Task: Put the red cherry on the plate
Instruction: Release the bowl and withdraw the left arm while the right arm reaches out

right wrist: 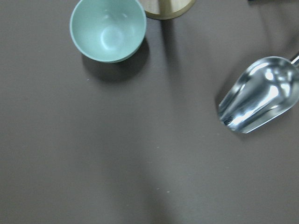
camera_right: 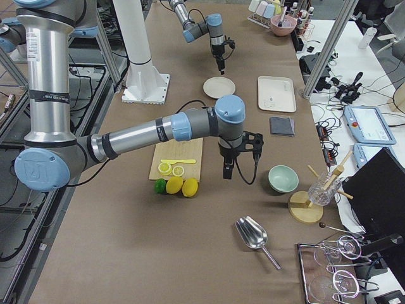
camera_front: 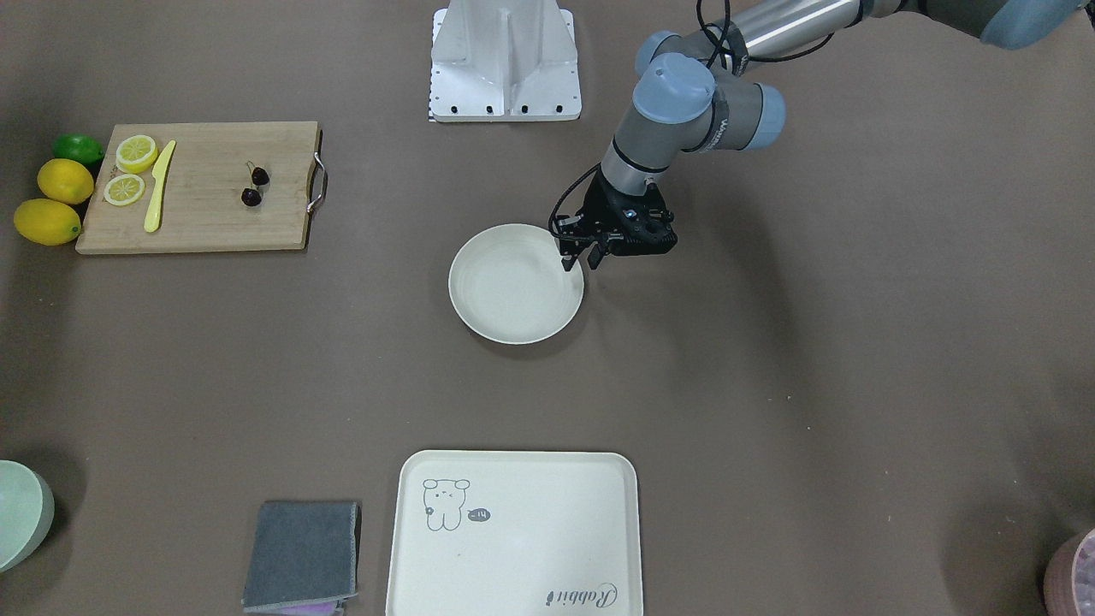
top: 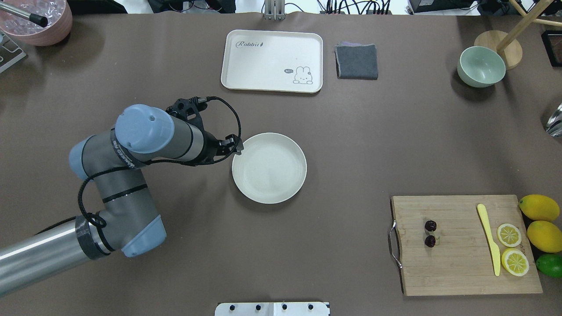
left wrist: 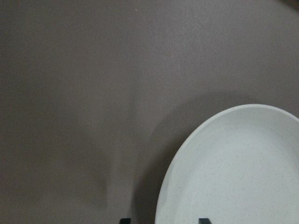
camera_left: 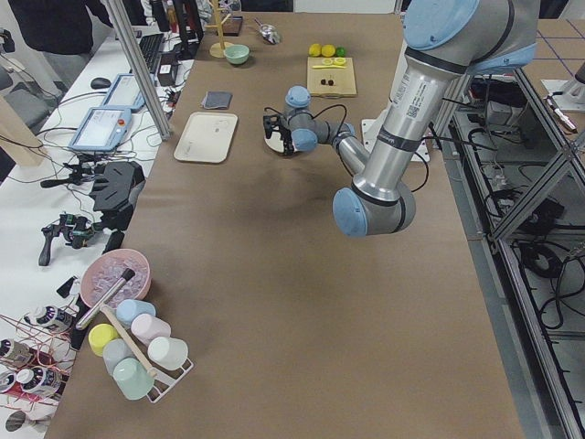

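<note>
The red cherry [camera_front: 254,186] [top: 430,233], two tiny dark fruits joined by stems, lies on a wooden cutting board [camera_front: 205,222] [top: 456,267]. The cream plate [camera_front: 516,287] [top: 268,168] [left wrist: 233,177] sits bare at the table's middle. My left gripper [camera_front: 580,259] [top: 237,149] hangs open over the plate's rim on the robot's left side, far from the cherry, with nothing held. Both fingertips [left wrist: 124,220] just show at the bottom edge of the left wrist view. My right gripper [camera_right: 226,171] appears only in the exterior right view, pointing down beside the board; it is open.
On the board lie a yellow knife [top: 488,237] and lemon slices [top: 509,235]; whole lemons [top: 539,207] and a lime [top: 549,265] sit beside it. A rabbit tray [top: 272,60], grey cloth [top: 357,61], green bowl [top: 481,66] [right wrist: 107,29] and metal scoop [right wrist: 259,95] lie farther off.
</note>
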Action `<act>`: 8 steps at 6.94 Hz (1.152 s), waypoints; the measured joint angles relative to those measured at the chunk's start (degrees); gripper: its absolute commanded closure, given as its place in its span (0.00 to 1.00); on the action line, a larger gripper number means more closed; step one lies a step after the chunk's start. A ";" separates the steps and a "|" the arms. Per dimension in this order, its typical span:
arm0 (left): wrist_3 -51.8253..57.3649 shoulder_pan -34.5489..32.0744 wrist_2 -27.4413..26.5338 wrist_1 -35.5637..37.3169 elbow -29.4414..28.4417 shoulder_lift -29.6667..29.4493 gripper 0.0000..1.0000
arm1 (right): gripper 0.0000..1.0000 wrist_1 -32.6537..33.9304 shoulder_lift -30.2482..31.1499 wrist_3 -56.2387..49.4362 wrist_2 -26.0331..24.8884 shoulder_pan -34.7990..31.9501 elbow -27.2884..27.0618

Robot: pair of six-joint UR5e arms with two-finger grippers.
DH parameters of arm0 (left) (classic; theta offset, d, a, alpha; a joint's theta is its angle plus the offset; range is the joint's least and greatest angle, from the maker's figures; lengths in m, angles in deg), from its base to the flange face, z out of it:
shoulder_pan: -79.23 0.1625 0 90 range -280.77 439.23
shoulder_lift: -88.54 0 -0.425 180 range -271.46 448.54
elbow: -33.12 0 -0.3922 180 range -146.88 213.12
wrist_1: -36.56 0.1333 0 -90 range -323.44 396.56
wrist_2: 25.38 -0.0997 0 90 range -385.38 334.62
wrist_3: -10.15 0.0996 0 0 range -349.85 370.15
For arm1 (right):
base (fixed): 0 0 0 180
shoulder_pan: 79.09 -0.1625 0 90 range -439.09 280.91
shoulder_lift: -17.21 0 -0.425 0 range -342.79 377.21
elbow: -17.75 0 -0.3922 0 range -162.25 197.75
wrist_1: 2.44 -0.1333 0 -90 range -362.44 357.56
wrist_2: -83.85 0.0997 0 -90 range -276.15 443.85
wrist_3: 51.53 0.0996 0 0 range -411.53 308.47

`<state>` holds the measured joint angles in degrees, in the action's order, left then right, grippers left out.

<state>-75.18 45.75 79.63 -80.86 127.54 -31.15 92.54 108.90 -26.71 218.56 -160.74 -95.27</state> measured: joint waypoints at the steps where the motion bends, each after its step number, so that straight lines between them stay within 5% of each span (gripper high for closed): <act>1: 4.50 -3.09 0.17 0.55 0.27 0.61 0.02 | 0.00 -1.94 -0.23 7.19 -0.27 5.30 -2.53; 5: 22.89 -11.42 0.26 3.01 1.62 4.78 0.02 | 0.00 -23.03 3.67 36.91 -11.99 29.57 -4.20; 8: 25.10 -14.40 0.34 3.16 2.25 6.25 0.02 | 0.00 -33.58 8.22 51.21 -21.62 46.61 -4.29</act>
<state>-50.08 31.35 79.97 -77.71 129.78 -24.90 58.96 117.13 24.50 196.95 -114.13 -99.56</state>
